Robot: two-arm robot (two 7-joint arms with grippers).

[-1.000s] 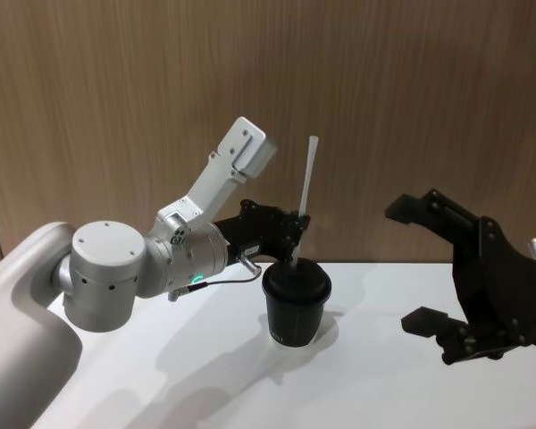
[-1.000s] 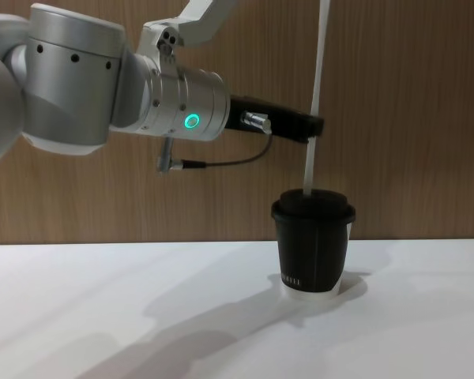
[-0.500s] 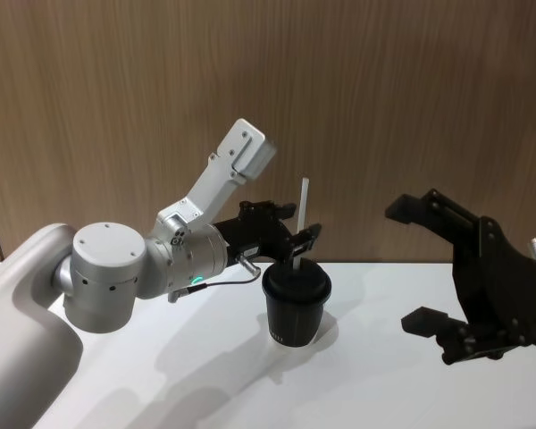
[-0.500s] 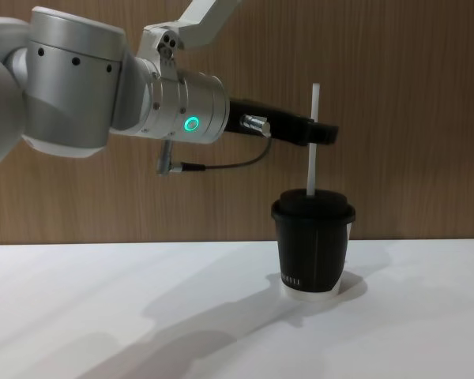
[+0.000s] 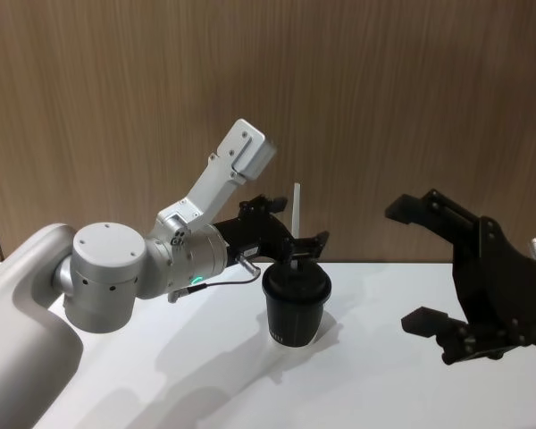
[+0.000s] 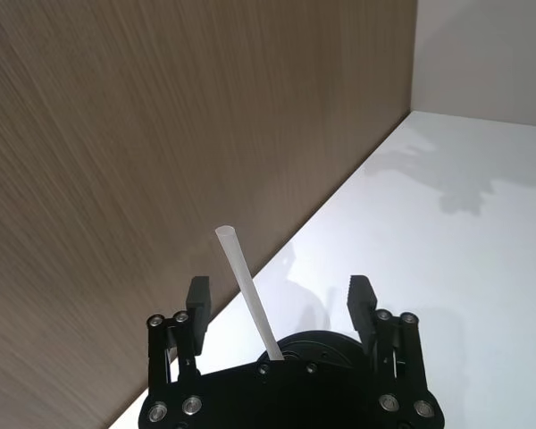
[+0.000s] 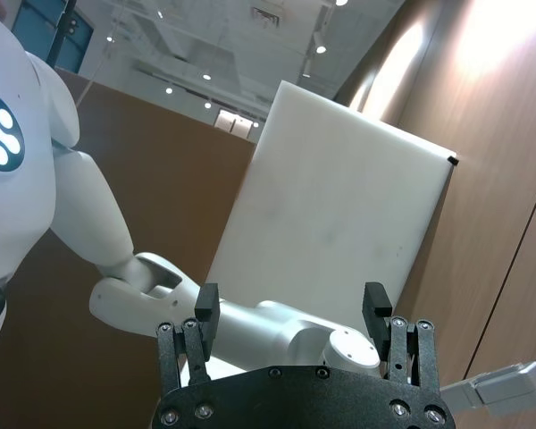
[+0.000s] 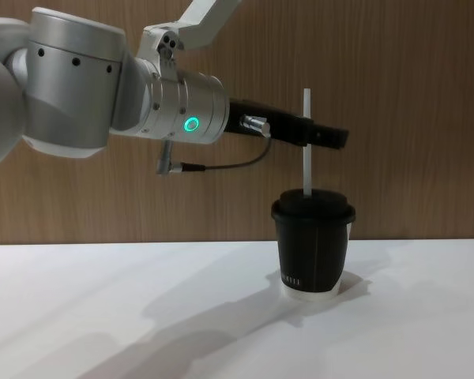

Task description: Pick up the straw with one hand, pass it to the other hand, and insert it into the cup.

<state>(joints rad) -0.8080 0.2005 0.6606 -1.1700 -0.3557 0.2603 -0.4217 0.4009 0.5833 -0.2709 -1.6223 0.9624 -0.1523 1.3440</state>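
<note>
The white straw (image 5: 295, 204) stands nearly upright in the lid of the black cup (image 5: 296, 311) on the white table (image 5: 375, 384). My left gripper (image 5: 297, 229), with its silver wrist and green ring light, hovers just above the lid. It is open, with one finger on each side of the straw and not touching it. In the left wrist view the straw (image 6: 247, 290) rises between the spread fingers (image 6: 197, 293). From the chest, the straw (image 8: 306, 142) and cup (image 8: 312, 245) show side-on. My right gripper (image 5: 417, 264) hangs open at the right, apart from the cup.
A brown wood-panelled wall (image 5: 384, 107) stands close behind the table. The cup sits near the table's far edge. Bare tabletop lies in front of the cup and between it and my right gripper.
The straw has slid down deeper into the cup. My left gripper has opened and let go of it. The right arm has not moved.
</note>
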